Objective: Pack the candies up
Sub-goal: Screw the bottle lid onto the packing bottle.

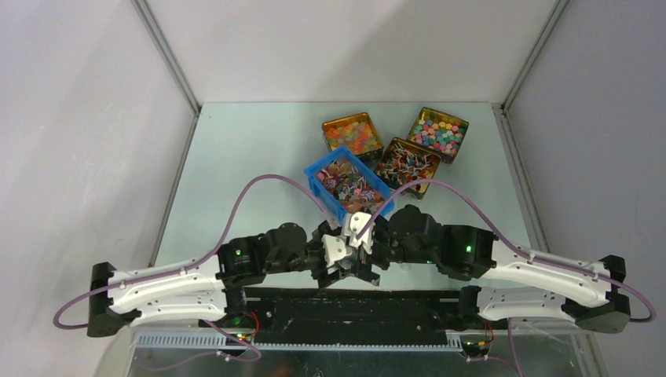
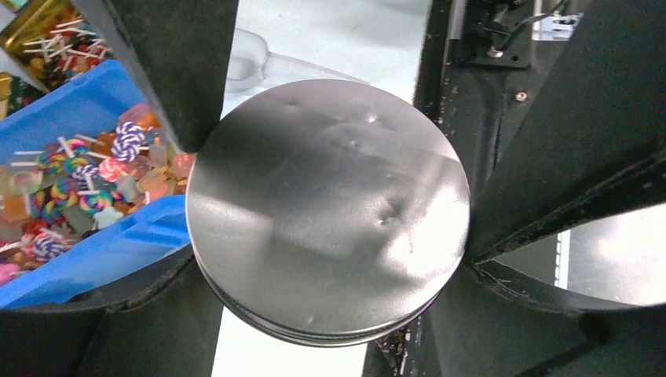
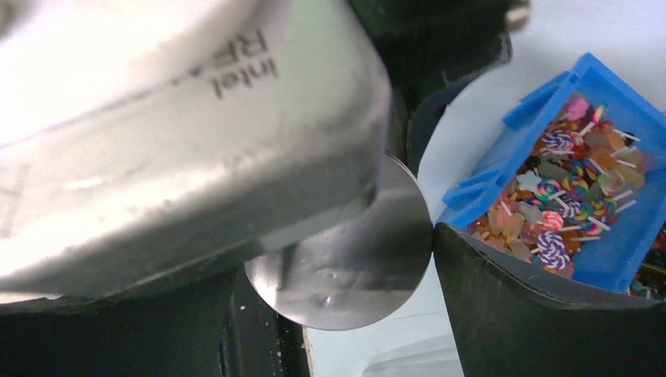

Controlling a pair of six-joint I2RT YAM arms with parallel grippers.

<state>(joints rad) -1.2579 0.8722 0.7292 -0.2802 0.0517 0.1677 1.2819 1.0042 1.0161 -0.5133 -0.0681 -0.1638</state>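
The candies (image 1: 349,185) are small unwrapped gummy sweets of many colours mixed with swirl lollipops. They fill a blue bin (image 1: 316,174) in mid table, also seen in the left wrist view (image 2: 118,169) and the right wrist view (image 3: 561,208). A round, dented silver jar lid (image 2: 330,212) sits between both grippers just in front of the bin. My left gripper (image 2: 330,271) has a finger pressed on each side of the lid. My right gripper (image 3: 338,271) meets it from the other side, its fingertips at the lid's (image 3: 345,267) edges. Whatever is under the lid is hidden.
Three gold tins stand behind the bin: orange and red sweets (image 1: 351,133), pastel round sweets (image 1: 437,133), small coloured lollipops on white sticks (image 1: 407,163). A clear plastic scoop (image 2: 251,63) lies on the table beside the bin. Both arms crowd the near centre (image 1: 353,251).
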